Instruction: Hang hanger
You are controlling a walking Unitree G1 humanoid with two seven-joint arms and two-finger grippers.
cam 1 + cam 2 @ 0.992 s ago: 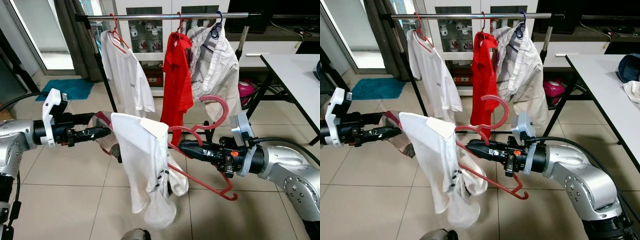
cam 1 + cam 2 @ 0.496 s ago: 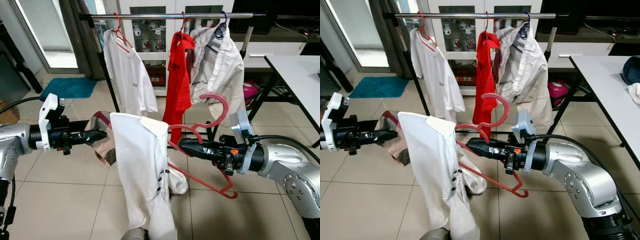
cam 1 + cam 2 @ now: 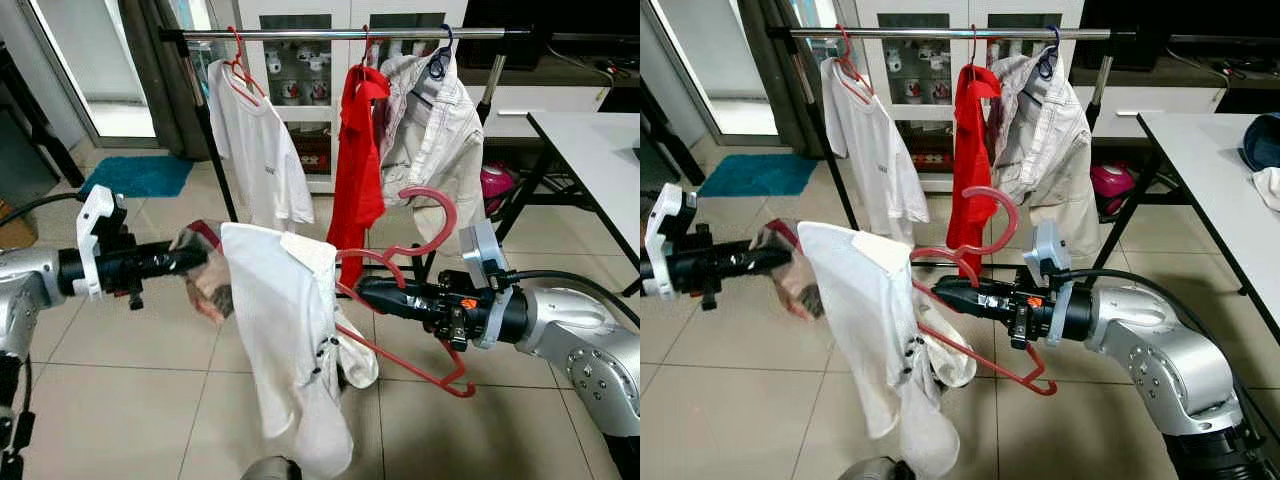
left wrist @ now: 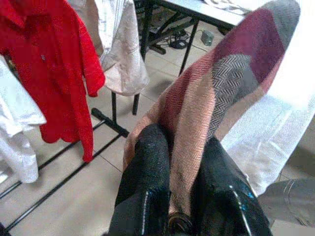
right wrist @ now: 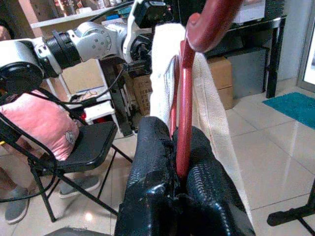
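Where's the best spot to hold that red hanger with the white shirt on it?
Hold the red hanger at its neck below the hook, coming from its right side, where the right gripper grips it. The white shirt covers its left arm.

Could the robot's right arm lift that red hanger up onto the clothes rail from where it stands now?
Probably not yet. The right pincer grips the red hanger well below the rail, and the left pincer holds the white shirt's patterned cloth. The rail's gap beside the red shirt looks free.
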